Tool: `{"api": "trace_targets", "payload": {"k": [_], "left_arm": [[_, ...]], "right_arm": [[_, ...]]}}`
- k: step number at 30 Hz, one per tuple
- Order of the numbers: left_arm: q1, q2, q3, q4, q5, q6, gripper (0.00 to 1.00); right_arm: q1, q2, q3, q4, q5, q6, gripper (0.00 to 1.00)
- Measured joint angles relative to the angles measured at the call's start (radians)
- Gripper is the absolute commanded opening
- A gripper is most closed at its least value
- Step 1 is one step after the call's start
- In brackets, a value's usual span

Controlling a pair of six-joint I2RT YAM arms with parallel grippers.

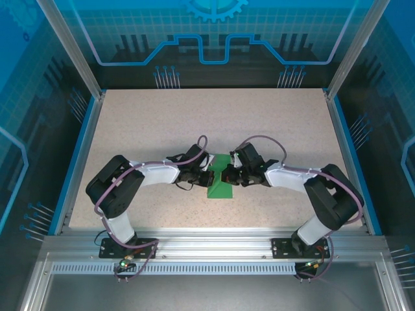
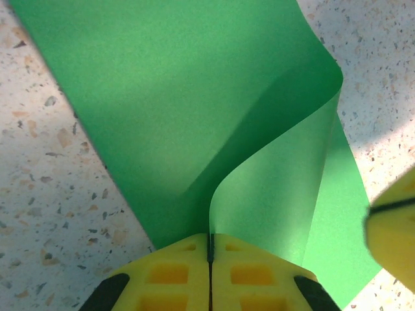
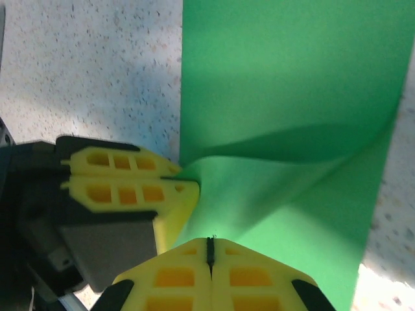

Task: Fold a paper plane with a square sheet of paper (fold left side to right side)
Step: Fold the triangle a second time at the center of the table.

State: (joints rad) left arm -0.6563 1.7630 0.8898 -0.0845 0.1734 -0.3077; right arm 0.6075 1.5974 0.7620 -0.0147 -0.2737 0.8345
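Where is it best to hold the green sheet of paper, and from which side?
Grip the raised, curled edge of the sheet of paper, coming edge-on, low along the table; the flat part hugs the table, giving no purchase. The left gripper and right gripper pinch it there.

**Entry: robot test cell, laboratory type.**

1. Desk (image 1: 149,123): speckled beige top, spreading on every side of my left fingers (image 2: 170,275) and my right fingers (image 3: 170,277).
2. Blue edging (image 1: 83,149): runs along the desk's sides, outward of my fingers on both hands.
3. Frame posts (image 1: 71,48): bare aluminium, rising at the far corners beyond my fingers.
4. Panels (image 1: 272,26): clear blue, printed with a gear (image 1: 214,8) and circuit lines, walling the cell beyond and beside my fingers.
5. Rail (image 1: 214,249): slotted aluminium behind my fingers, with my arm bases (image 1: 126,245) bolted on it.
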Motion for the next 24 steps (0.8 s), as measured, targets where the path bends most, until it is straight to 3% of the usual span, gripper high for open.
{"api": "trace_targets", "payload": {"k": [11,24], "left_arm": [[0.0,0.005,0.006,-0.001,0.001,0.001,0.06],[0.0,0.006,0.008,-0.004,0.004,0.003,0.07]], "right_arm": [[0.0,0.114,0.065,0.046,-0.023,0.003,0.02],[0.0,0.129,0.065,0.005,-0.002,-0.016,0.02]]}}
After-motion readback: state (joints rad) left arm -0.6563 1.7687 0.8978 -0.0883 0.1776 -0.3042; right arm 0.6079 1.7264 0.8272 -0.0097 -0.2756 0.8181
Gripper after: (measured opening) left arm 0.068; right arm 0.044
